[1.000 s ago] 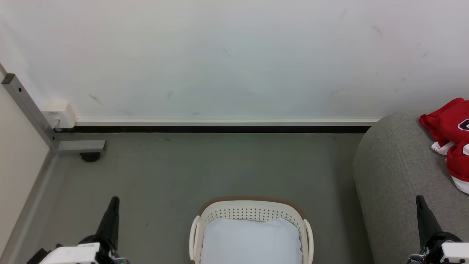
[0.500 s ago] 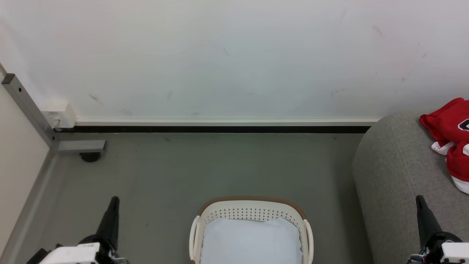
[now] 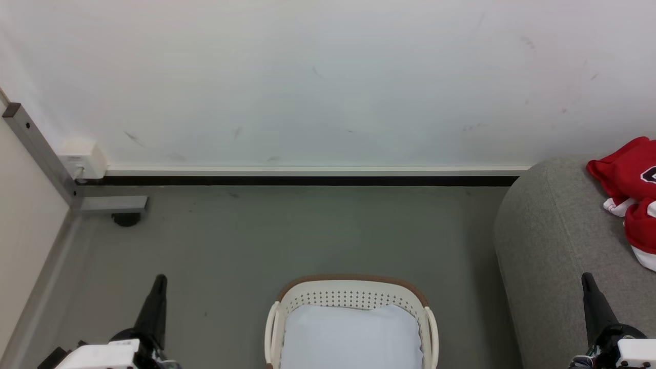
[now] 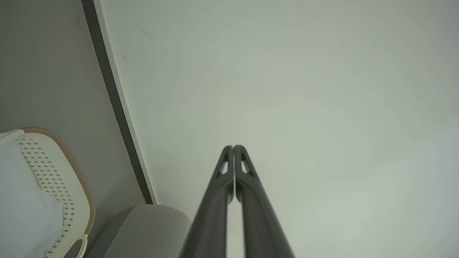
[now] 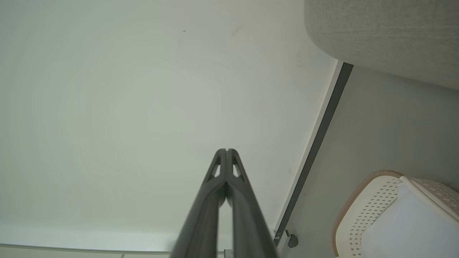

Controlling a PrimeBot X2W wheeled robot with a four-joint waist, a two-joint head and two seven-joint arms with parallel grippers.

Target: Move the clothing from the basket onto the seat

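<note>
Head view puts the clothing (image 3: 628,179) on the seat (image 3: 553,230), ahead and to the right of the right gripper (image 3: 586,278), so that arm is nearer. The basket (image 3: 353,285), between the 2 arms, shows just a white pad (image 3: 353,333). The left gripper (image 3: 161,279) and its twin are pinched closed, holding nothing.

One basket (image 3: 353,296), one white pad (image 3: 351,338), one seat (image 3: 553,246), and one heap of red clothing (image 3: 622,177); its garment count is unclear.
</note>
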